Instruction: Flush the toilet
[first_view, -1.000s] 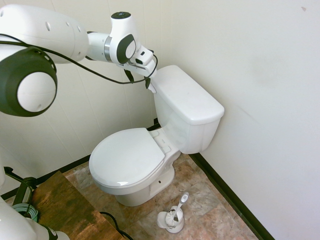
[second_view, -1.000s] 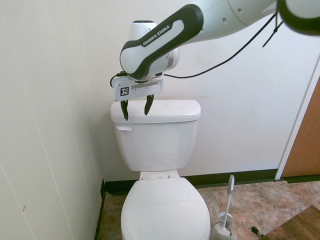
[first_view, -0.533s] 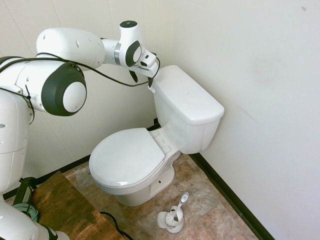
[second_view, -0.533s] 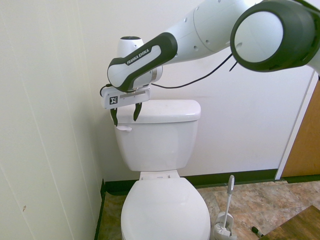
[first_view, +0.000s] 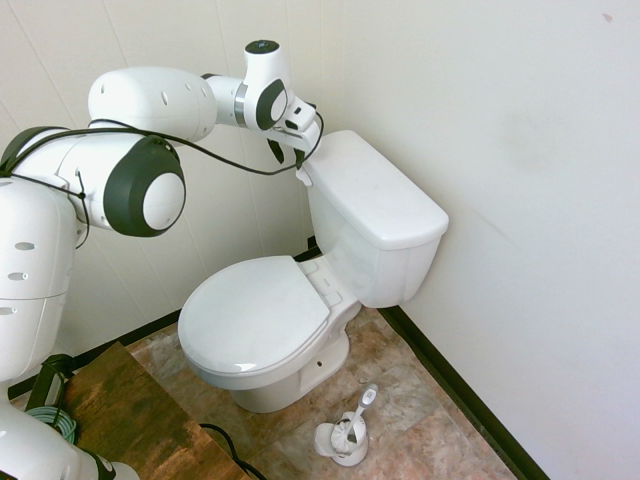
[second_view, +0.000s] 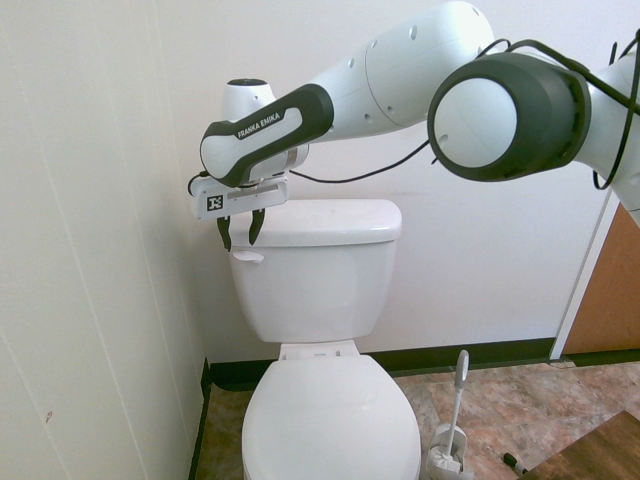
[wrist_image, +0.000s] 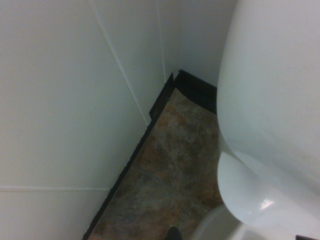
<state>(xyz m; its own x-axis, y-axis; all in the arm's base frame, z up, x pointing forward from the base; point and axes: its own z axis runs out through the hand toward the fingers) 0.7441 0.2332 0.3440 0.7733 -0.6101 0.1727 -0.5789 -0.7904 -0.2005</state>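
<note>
1. The step in hand looks like the approach to the flush lever (second_view: 246, 257): the gripper (second_view: 239, 232) hangs at the tank's front corner nearest the side wall, fingers pointing down, in the upper left of the second exterior view.
2. The fingers stand a little apart with nothing between them; the gap is narrow but visible in the second exterior view.
3. The toilet (first_view: 300, 300) fills the middle of the first exterior view, lid closed, tank (second_view: 315, 265) against the back wall. The lever is a small white tab on the tank's front face, at its upper left in the second exterior view.
4. The lever lies just below the fingertips, very near them; whether a finger touches it I cannot tell.
5. The next move probably calls for a short push down on the lever's free end.
6. The wrist view shows the tank's side (wrist_image: 272, 100), the floor (wrist_image: 170, 165) and the wall (wrist_image: 65, 90).
</note>
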